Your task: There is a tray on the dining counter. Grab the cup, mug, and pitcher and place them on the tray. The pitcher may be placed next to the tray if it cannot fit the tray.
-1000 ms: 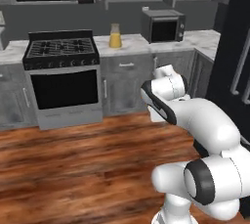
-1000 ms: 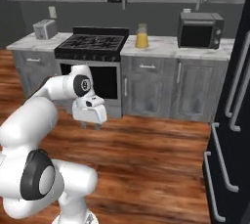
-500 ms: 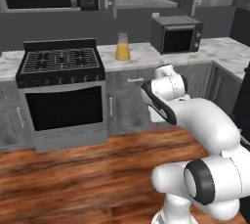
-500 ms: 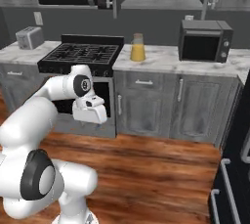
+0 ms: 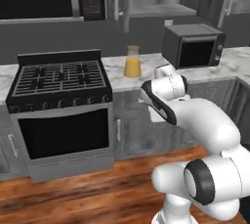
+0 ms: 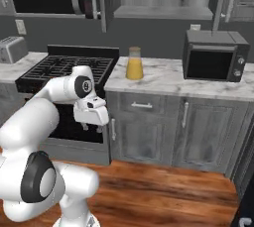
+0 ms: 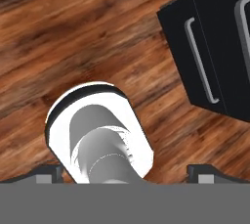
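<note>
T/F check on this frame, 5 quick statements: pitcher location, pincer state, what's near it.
1. The pitcher stands on the counter between the stove and the microwave. True.
2. The pincer grips the pitcher. False: it is open, empty and hangs below counter height.
3. The pitcher holds orange liquid. True.
4. The pitcher lies on its side. False: it stands upright.
5. A toaster sits left of the stove in the right base view. True.

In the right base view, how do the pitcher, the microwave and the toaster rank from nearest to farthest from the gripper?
From the gripper:
1. Pitcher, on the counter up and right of it.
2. Toaster, far left on the counter.
3. Microwave, far right on the counter.
</note>
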### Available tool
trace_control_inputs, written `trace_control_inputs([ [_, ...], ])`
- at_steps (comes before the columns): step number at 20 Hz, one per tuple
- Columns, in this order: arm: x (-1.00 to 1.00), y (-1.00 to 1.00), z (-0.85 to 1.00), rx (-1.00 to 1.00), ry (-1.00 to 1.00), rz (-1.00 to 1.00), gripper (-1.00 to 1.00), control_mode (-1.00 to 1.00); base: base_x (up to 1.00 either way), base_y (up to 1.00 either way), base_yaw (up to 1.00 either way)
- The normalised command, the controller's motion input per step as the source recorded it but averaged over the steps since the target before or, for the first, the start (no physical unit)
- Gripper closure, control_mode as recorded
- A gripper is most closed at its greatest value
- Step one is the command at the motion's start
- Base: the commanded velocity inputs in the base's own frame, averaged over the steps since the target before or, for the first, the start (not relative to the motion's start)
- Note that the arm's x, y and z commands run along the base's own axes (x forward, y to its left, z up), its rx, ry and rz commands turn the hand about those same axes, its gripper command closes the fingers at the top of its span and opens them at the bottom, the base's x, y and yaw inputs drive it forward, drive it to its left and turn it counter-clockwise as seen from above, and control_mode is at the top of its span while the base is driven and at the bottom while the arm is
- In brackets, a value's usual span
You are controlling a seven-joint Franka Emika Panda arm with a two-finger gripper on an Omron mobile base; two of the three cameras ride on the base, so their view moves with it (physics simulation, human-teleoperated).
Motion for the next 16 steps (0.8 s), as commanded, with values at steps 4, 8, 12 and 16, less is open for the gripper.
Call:
trace_control_inputs([
  [4,0.00,0.00,0.00,0.00,0.00,0.00,-1.00,1.00,1.00,-0.04,0.00],
  [8,0.00,0.00,0.00,0.00,0.00,0.00,-1.00,1.00,0.86,-0.27,0.00],
  [12,0.00,0.00,0.00,0.00,0.00,0.00,-1.00,1.00,0.64,-0.49,0.00],
  [16,0.00,0.00,0.00,0.00,0.00,0.00,-1.00,1.00,0.54,-0.58,0.00],
])
